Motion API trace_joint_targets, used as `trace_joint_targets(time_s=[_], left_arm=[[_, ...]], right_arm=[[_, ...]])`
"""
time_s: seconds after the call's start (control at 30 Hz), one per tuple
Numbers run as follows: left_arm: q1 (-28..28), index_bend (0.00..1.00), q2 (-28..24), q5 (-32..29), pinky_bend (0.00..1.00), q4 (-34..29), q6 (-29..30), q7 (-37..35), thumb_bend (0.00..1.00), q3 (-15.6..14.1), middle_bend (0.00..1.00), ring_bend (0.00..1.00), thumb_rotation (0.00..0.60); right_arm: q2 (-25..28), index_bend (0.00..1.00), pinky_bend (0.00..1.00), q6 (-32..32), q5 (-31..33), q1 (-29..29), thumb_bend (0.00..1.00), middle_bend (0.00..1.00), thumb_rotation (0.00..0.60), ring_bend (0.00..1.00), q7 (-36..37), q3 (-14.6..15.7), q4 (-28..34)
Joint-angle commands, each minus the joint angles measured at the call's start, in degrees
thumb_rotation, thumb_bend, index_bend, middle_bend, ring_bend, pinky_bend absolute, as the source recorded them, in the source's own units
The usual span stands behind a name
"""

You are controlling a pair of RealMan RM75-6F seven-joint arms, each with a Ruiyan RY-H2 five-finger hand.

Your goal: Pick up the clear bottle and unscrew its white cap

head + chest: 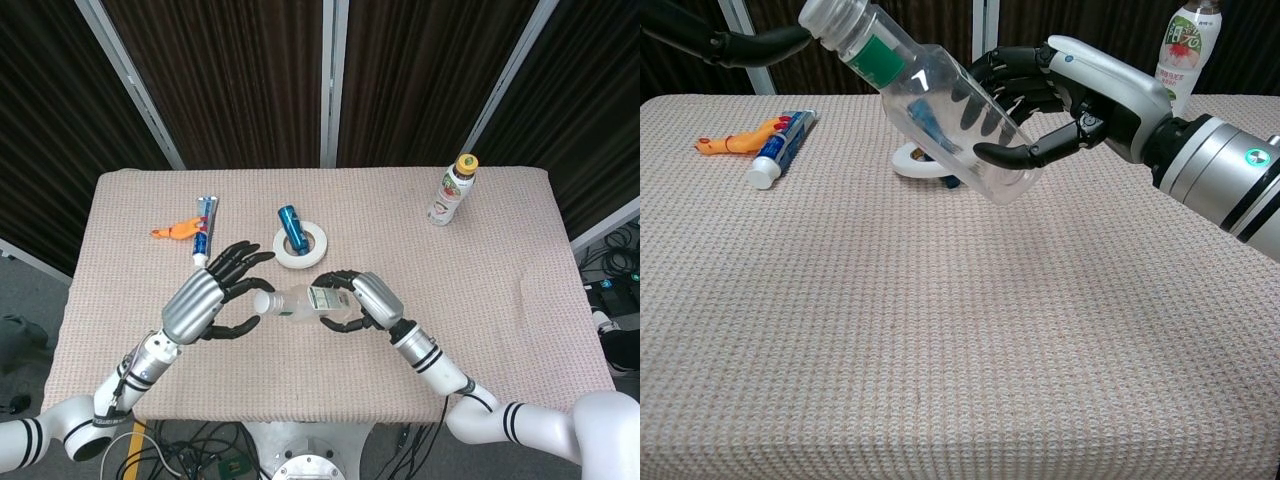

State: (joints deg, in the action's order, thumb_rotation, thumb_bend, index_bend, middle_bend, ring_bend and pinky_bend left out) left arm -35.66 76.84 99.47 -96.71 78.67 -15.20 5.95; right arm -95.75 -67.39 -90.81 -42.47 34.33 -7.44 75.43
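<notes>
The clear bottle [302, 302] [940, 110] with a green label band is held off the table, tilted, its white cap [263, 302] [828, 17] pointing toward my left side. My right hand [360, 300] [1080, 90] grips the bottle's lower body, fingers wrapped around it. My left hand [207, 300] sits just left of the cap with its fingers spread, above and below the cap. In the chest view only dark fingers [750, 45] of it show, reaching up to the cap's edge. Whether they touch the cap is unclear.
A toothpaste tube [205, 225] [780, 150] and an orange toy [173, 231] [735, 140] lie at the back left. A white tape roll [303, 246] with a blue cylinder [290, 222] on it sits behind the bottle. A juice bottle [452, 190] [1185, 45] stands back right.
</notes>
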Motion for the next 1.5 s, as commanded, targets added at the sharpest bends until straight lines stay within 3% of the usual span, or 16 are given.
trace_joint_targets(time_s=[0.03, 1.13, 1.5], left_arm=[[-0.08, 0.36, -0.06, -0.06, 0.04, 0.01, -0.19, 0.13, 0.34, 0.0, 0.08, 0.0, 0.6], [-0.43, 0.43, 0.83, -0.29, 0.04, 0.4, 0.35, 0.09, 0.38, 0.57, 0.09, 0.0, 0.6], [2.45, 0.42, -1.33, -1.56, 0.04, 2.07, 2.73, 0.2, 0.38, -0.54, 0.09, 0.0, 0.6]], right_arm=[[-0.04, 0.59, 0.48, -0.03, 0.01, 0.0, 0.64, 0.53, 0.6, 0.38, 0.07, 0.01, -0.04], [0.08, 0.59, 0.48, -0.1, -0.19, -0.09, 0.67, 0.53, 0.6, 0.38, 1.4, 0.41, -1.04], [2.53, 0.59, 0.48, -0.31, -0.26, 0.9, 0.67, 0.52, 0.6, 0.38, -0.82, 1.31, -1.44]])
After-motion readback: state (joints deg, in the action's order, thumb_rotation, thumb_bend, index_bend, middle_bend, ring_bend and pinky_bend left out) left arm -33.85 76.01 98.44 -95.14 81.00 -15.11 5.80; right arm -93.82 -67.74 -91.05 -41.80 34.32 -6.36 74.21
